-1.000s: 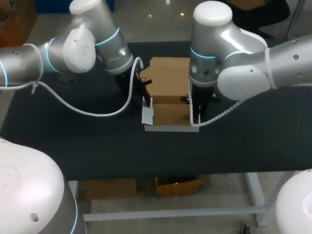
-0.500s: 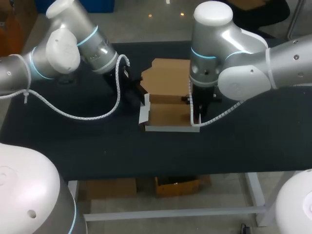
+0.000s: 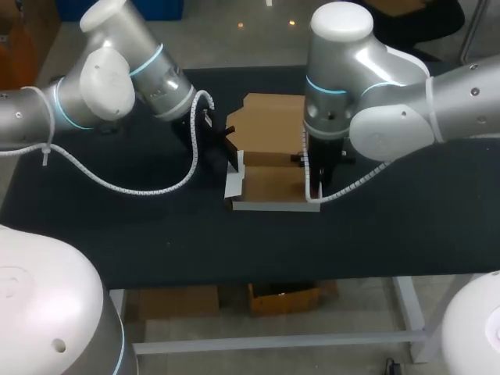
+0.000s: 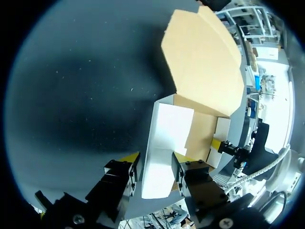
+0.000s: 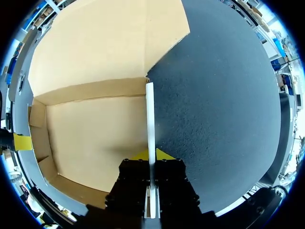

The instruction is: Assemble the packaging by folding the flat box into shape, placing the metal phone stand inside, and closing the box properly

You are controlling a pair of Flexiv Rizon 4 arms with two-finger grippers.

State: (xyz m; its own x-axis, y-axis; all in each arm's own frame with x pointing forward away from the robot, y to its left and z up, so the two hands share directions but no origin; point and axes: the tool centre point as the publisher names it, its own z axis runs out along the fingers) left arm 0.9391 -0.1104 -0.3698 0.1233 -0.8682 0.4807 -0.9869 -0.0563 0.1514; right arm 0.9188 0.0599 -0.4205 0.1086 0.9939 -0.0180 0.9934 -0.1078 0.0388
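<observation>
Looking from above, I could see the right gripper [image 5: 150, 155], over the box's [image 3: 269, 183] right wall [image 5: 149, 114]. The left gripper [image 3: 230, 156], beside the box's left wall [image 3: 234, 180], was dark on the dark table [image 3: 156, 226] and hard to make out. From the right wrist, the box's lid [image 5: 105, 43] was cut off at its far end. From the left wrist, the box's left wall hid part of its floor [image 4: 200, 136].

A black table [image 3: 391, 234] (matte, dark all over) lies flat under the box and the grippers.
</observation>
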